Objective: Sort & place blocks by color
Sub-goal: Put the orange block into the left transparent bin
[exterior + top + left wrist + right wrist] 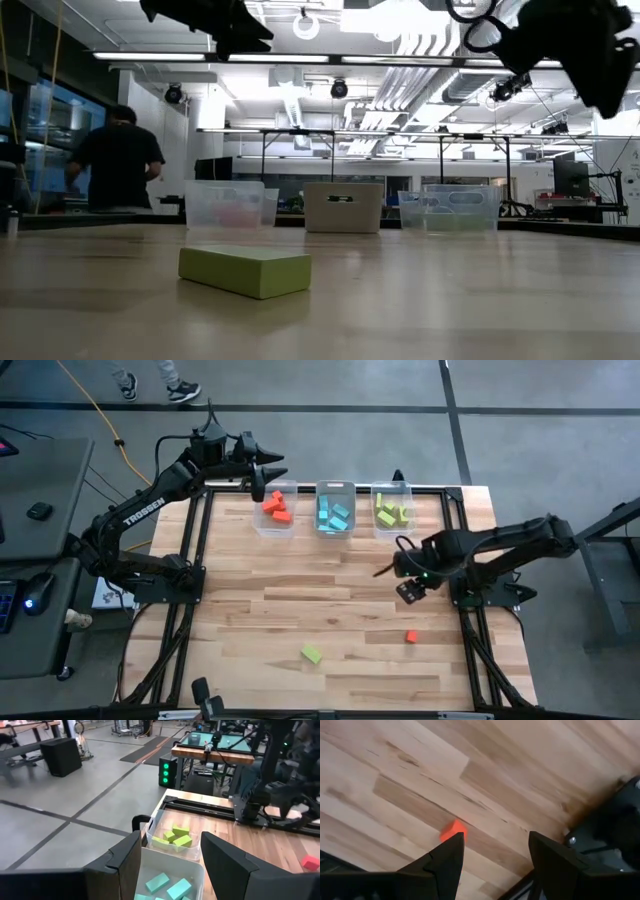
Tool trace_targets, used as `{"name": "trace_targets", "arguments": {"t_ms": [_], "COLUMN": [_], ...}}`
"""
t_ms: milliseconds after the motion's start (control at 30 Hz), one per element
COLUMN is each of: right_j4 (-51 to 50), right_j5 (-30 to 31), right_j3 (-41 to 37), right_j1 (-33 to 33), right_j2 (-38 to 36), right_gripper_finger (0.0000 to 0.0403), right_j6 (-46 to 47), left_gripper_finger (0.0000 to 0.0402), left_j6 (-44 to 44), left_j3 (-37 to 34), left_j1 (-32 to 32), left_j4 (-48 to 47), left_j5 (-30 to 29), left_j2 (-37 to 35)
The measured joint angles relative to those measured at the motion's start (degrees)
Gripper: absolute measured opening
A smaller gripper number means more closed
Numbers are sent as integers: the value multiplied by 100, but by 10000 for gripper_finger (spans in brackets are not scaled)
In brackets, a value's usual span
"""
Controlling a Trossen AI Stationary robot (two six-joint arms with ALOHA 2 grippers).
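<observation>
Two blocks loose on table (250, 620): red-orange block (411, 637), yellow-green block (312, 654). Right gripper (492, 852) above red-orange block, fingers apart, empty. Left gripper (167, 865) over bins (334, 508), fingers apart.

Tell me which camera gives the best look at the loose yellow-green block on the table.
The low view: the yellow-green block lies close and large, flat on the table, unobstructed. The high view shows it small near the front edge, apart from the red block. Neither wrist view shows it.

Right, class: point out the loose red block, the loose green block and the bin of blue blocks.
Loose red block (411, 637), high view, top face.
Loose green block (312, 654), high view, top face.
Bin of blue blocks (335, 485), high view, far rim.
</observation>
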Motion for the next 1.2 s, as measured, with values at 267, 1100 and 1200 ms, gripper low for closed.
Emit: {"name": "trace_targets", "arguments": {"t_ms": [267,1100,1200], "right_j4": [523,2041,2370], "right_j5": [-125,431,512], "right_j3": [-498,-839,-1095], "right_j1": [492,2485,2804], "right_j2": [-20,2,4], "right_gripper_finger": [213,213,213], "right_j6": [787,-1234,-1119], "left_gripper_finger": [181,181,181], "left_j6": [-396,-849,-845], "left_j3": [-1,-1,-2], "left_j1": [0,-153,-237], "left_j4": [-1,-74,-198], "left_j5": [-217,-254,-252], "left_j2": [1,2,2]}}
